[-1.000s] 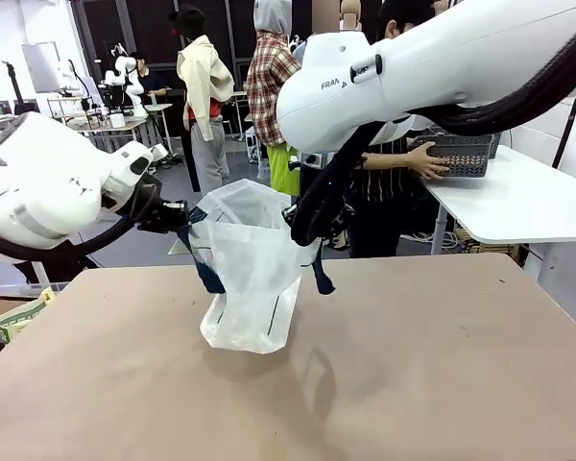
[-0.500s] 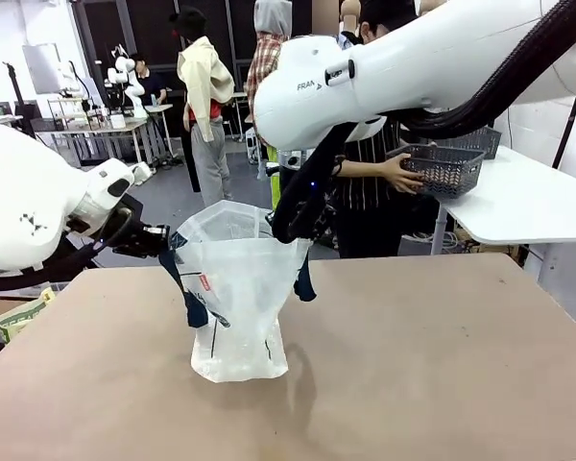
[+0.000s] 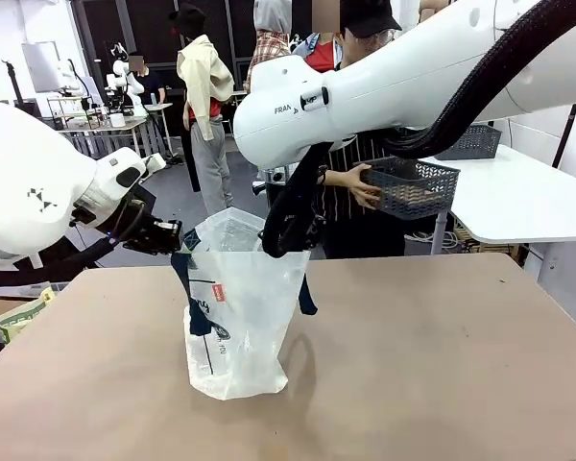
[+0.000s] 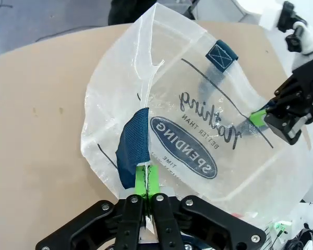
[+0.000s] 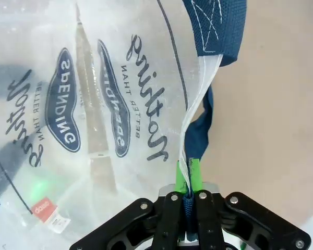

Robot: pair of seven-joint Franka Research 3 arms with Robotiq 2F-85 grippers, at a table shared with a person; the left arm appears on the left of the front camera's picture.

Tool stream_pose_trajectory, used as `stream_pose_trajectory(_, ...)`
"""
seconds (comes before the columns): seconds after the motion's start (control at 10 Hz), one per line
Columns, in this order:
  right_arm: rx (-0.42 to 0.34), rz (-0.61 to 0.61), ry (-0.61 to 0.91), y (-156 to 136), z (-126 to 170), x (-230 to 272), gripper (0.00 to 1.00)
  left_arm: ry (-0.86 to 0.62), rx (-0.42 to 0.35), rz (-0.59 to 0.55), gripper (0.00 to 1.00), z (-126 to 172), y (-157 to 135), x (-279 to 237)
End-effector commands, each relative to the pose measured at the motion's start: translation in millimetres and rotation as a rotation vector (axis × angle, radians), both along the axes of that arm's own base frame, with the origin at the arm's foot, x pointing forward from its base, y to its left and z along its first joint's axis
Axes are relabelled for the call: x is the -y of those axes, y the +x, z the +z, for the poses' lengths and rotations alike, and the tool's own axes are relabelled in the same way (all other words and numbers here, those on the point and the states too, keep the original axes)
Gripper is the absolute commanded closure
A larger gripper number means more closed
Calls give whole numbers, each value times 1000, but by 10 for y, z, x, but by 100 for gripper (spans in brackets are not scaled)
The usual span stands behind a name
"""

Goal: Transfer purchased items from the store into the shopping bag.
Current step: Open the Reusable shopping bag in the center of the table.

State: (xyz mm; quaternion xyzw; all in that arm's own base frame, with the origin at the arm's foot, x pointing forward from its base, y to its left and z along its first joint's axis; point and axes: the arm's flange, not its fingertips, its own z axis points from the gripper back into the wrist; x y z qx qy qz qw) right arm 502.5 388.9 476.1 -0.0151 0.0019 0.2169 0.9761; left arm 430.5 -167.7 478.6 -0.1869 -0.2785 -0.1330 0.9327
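- Both rims of the shopping bag [image 3: 240, 327] were clamped: left gripper [image 4: 146, 174] closed on one, right gripper [image 5: 188, 171] on the other.
- Person's hand [image 3: 358, 184] held the basket [image 3: 410, 187] beyond.

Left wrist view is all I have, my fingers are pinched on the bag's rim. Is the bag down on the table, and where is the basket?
Observer: In the front view the shopping bag hangs upright between both arms, its bottom seemingly resting on the table.
Operator: And the basket?
Observer: The person holds the basket in the air beyond the table's far edge, to the right of the bag and higher than its mouth.
Operator: What exactly has the right gripper got?
Observer: In the right wrist view the right gripper is shut on the bag's rim seam, just below where a navy strap is sewn on.
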Motion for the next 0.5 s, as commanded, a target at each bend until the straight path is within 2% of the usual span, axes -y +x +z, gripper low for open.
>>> stream_pose_trajectory(0.0, 62, -37, 16, -70, 91, 15, 100, 38, -42, -10, 100, -91, 189, -28)
stream_pose_trajectory(0.2, 97, -58, 18, -154, 133, 1, 100, 16, -51, -12, 100, -137, 275, 17)
stream_pose_trajectory(0.4, 79, -50, 15, -155, 110, 5, 100, -17, -39, -33, 100, -124, 343, 83)
